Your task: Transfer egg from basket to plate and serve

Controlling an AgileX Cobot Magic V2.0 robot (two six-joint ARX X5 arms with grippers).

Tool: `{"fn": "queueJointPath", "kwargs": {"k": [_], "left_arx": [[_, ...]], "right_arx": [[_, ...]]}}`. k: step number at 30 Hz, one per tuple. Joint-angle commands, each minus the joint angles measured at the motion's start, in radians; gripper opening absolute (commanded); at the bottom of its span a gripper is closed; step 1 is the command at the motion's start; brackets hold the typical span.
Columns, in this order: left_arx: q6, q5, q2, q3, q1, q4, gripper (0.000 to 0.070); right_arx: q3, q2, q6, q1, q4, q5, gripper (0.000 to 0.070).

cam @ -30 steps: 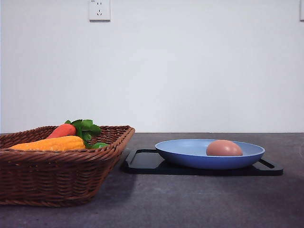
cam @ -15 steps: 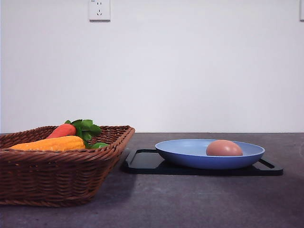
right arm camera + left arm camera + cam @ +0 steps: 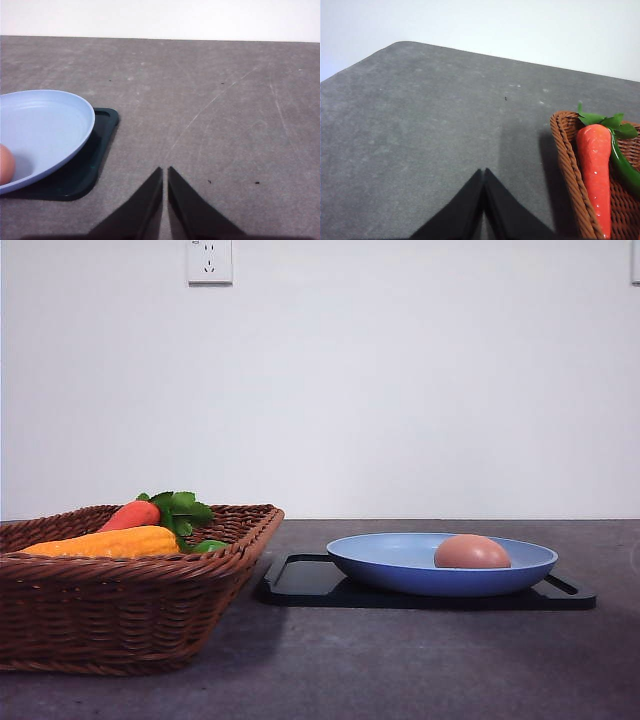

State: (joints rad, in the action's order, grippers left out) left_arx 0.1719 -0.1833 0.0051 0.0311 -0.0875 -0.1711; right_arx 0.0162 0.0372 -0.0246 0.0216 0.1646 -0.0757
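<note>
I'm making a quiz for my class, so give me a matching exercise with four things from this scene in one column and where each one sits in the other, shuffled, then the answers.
Things:
1. egg
2. plate
3. carrot
4. left end effector

Places:
A. in the wicker basket
B. over bare table beside the basket
C. on the black tray
D. in the blue plate

Pairs: 1-D, 2-C, 3-A, 4-B
</note>
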Motion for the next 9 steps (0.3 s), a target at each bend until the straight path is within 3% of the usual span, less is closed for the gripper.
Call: {"fn": "queueJointPath", "kwargs": {"k": [1,9], "left_arx": [[0.002,0.003,-0.002,-0.027,0.000,-0.008,0.0000],[0.002,0.003,-0.002,-0.027,0.000,-0.008,0.0000]], "right_arx": [[-0.005,-0.001,-0.013,0.000,-0.009,0.001,0.0000],[-0.005,-0.001,-0.013,0.000,-0.009,0.001,0.0000]]}}
